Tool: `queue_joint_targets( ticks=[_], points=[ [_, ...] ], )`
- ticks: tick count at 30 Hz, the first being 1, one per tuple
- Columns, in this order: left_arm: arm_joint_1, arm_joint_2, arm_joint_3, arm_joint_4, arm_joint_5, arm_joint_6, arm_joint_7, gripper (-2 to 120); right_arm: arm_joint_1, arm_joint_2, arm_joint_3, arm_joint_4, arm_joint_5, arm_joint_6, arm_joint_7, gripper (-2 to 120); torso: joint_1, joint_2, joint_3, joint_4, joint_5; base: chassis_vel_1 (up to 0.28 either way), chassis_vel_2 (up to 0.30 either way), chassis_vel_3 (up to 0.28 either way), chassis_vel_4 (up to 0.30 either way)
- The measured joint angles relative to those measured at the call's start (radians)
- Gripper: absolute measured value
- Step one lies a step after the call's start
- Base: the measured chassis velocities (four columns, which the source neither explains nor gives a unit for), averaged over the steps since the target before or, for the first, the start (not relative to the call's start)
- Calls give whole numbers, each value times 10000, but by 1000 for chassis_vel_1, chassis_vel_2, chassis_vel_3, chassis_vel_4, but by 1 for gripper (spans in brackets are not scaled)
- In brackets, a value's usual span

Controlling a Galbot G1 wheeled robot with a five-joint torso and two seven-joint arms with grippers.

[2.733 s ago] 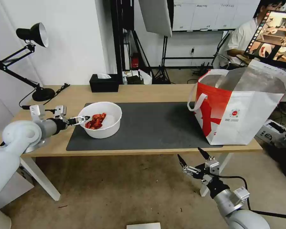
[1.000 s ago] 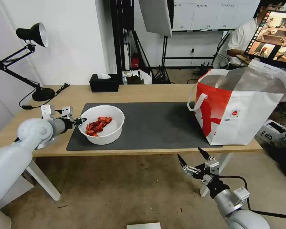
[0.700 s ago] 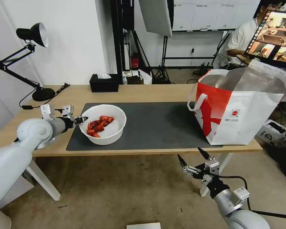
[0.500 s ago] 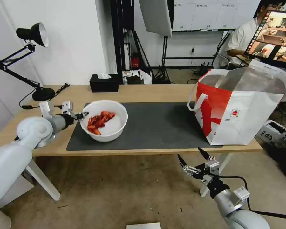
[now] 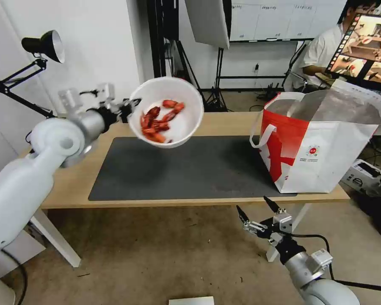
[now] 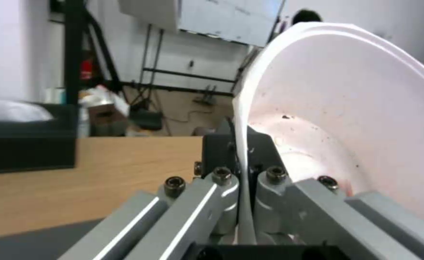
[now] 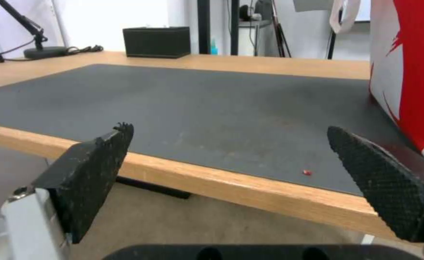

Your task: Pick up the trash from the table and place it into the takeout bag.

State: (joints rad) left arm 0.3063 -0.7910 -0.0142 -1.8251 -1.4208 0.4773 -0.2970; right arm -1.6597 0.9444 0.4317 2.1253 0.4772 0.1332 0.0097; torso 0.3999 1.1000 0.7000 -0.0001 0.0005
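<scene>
A white round bowl (image 5: 167,110) of red shells hangs tilted in the air above the left part of the dark mat. My left gripper (image 5: 130,106) is shut on its rim; the left wrist view shows the thin white rim (image 6: 245,187) pinched between the fingers. The takeout bag (image 5: 321,144), white with a red panel and foil lining, stands open at the right end of the table (image 5: 224,123). My right gripper (image 5: 258,212) waits open in front of the table's front edge, a little above table height, its fingertips (image 7: 99,159) spread wide and holding nothing.
A black desk lamp (image 5: 42,46) stands at the table's far left. A black tissue box (image 7: 156,41) sits at the back edge. The dark grey mat (image 5: 190,169) lies bare. A small red scrap (image 7: 307,172) rests near its front edge by the bag.
My left gripper closed on the bowl's rim, then lifted the bowl off the mat, up and to the right, tilting it. The right arm has stayed still.
</scene>
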Motion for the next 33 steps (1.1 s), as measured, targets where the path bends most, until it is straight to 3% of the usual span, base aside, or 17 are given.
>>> queue_joint_targets(
  ticks=[9, 10, 16, 19, 20, 22, 23, 28, 33],
  points=[
    [-1305, -1498, 1172, 992, 4, 37, -165, 0, 0, 0, 0, 0, 0, 0, 0, 100, 1, -1, 1, 1, -3, 0, 0, 0, 0],
    [-1720, -1908, 1472, 1335, 13, 38, -198, 0, 0, 0, 0, 0, 0, 0, -1, 100, 1, 0, 1, 2, -3, 0, 0, 0, 0],
    [-2864, -2917, 2179, 2214, 38, 29, -265, 0, 0, 0, 0, 0, 0, 0, 0, 100, 1, -1, 1, 0, -1, 0, 0, 0, 0],
    [-3863, -4076, 2756, 3069, 79, -50, -405, 0, 0, 0, 0, 0, 0, 0, 0, 100, 1, 0, 0, 0, 0, 0, 0, 0, 0],
    [-3863, -4076, 2756, 3069, 79, -50, -405, 0, 0, 0, 0, 0, 0, 0, 0, 100, 1, 0, 0, 0, 0, 0, 0, 0, 0],
    [-4280, -4828, 3069, 3736, 329, -262, -503, 0, 0, 0, 1, 0, 0, 0, 1, 100, 1, -1, 1, 1, -2, 0, 0, 0, 0],
    [-4280, -4828, 3069, 3736, 329, -262, -503, 0, 0, 0, 1, 0, 0, 0, 1, 100, 1, -1, 1, 1, -2, 0, 0, 0, 0],
    [-4712, -6098, 3497, 5082, 847, -838, -599, 0, 0, 0, 0, 0, 0, 0, 1, 100, 2, -1, 1, -2, 0, 0, 0, 0, 0],
    [-4817, -6786, 3671, 5727, 1094, -1065, -600, 0, 0, 0, 0, 0, 0, 0, 1, 100, 1, -1, 0, 0, -1, 0, 0, 0, 0]
  ],
)
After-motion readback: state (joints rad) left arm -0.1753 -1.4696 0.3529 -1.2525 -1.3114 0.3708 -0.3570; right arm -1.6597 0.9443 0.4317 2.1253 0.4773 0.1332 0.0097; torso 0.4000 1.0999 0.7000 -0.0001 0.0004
